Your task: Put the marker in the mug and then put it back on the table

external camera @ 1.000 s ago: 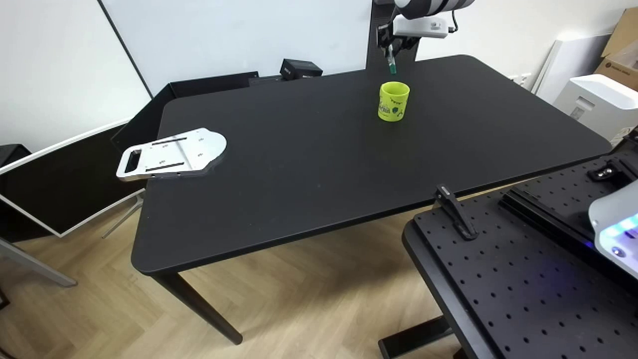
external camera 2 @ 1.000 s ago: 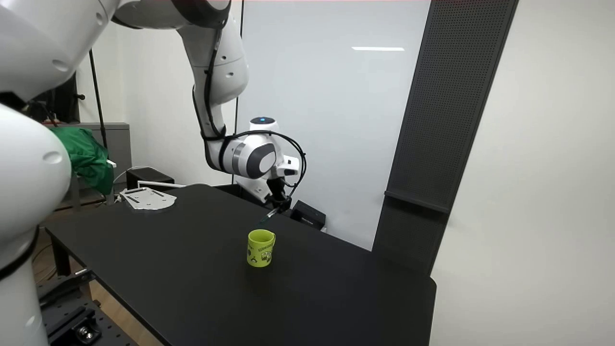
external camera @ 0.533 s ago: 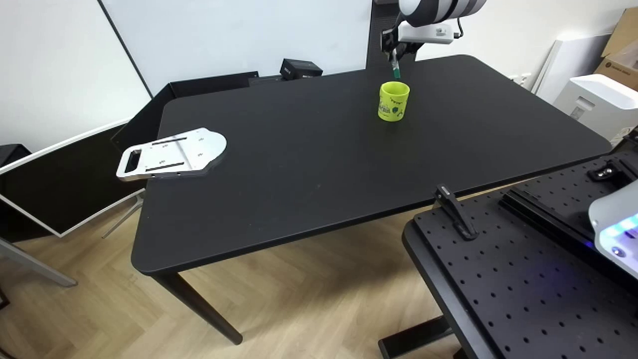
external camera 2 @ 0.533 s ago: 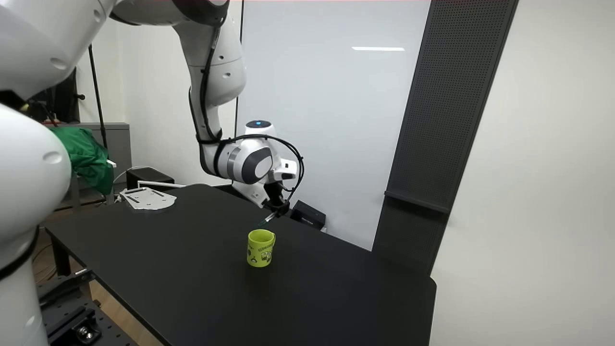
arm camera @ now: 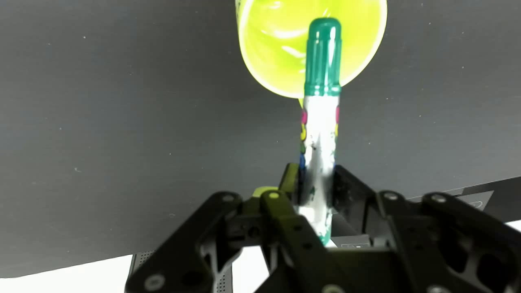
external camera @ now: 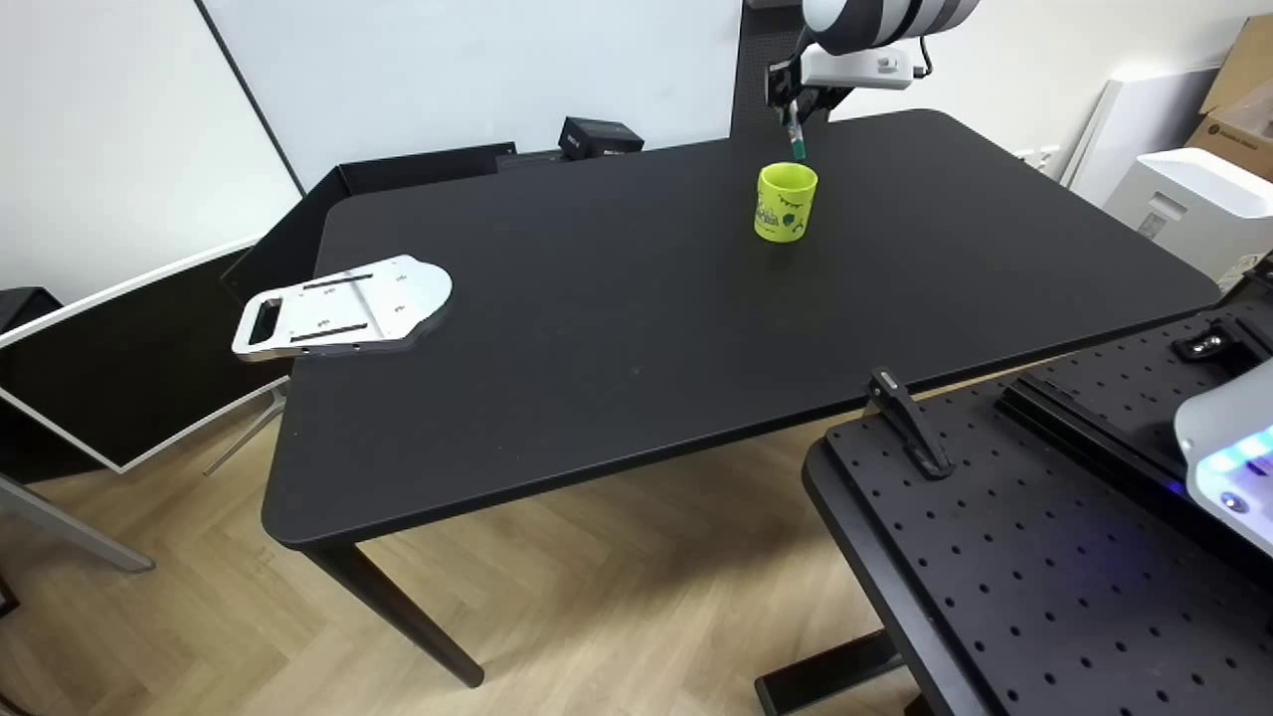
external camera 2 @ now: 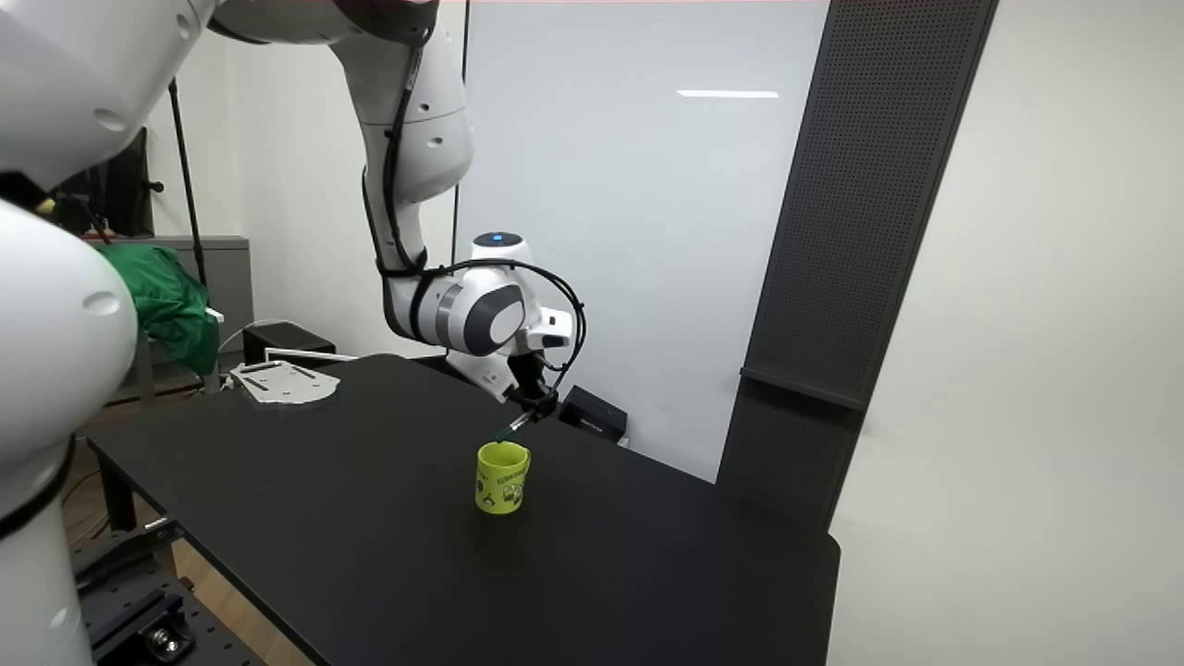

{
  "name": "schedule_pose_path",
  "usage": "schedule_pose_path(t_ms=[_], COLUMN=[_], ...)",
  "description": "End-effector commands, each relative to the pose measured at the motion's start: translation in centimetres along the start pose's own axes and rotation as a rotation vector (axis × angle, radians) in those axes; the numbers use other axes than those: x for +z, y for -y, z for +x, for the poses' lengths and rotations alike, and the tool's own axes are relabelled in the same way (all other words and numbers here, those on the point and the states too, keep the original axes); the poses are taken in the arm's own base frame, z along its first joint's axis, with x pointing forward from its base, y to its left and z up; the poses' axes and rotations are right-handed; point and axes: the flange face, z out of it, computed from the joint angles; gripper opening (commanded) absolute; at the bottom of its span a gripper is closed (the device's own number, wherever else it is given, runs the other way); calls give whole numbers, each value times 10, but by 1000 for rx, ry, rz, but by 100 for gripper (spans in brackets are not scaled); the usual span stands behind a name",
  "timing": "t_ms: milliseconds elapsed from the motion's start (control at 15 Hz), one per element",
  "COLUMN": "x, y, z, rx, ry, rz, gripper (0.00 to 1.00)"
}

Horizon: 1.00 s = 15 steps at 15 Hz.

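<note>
The marker (arm camera: pixel 320 130) hangs at a slant, cap (arm camera: pixel 323 57) foremost, in the gripper (arm camera: pixel 316 185); in the wrist view the cap lies across the mouth of the mug (arm camera: pixel 281 53), while in both exterior views it shows just by the rim, and whether it is squarely over the mouth I cannot tell. The step in hand looks to be lowering it in: best to tip it more upright, centre the cap and go down slowly, since a slanted barrel could catch the rim and push the mug over. Letting go with the rear end standing proud should make the later retrieval easier. The marker has a glossy green cap, a white barrel with small coloured marks along its sides and some dark specks, and green at the tail. The jaws are narrow, pinching the barrel towards that tail. The yellow-green mug stands upright on the black table (external camera: pixel 557 328).
</note>
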Motion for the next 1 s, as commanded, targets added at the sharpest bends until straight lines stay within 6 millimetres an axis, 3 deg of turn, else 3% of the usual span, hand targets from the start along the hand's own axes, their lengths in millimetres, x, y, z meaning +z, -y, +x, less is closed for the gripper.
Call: schedule_pose_path(t_ms=[0, 867, 933], x=[0, 0, 1], y=[-1, -1, 0], z=[0, 0, 0], rx=[-1, -1, -4], ry=[0, 1, 3], rz=[1, 1, 0], gripper=[26, 26, 6])
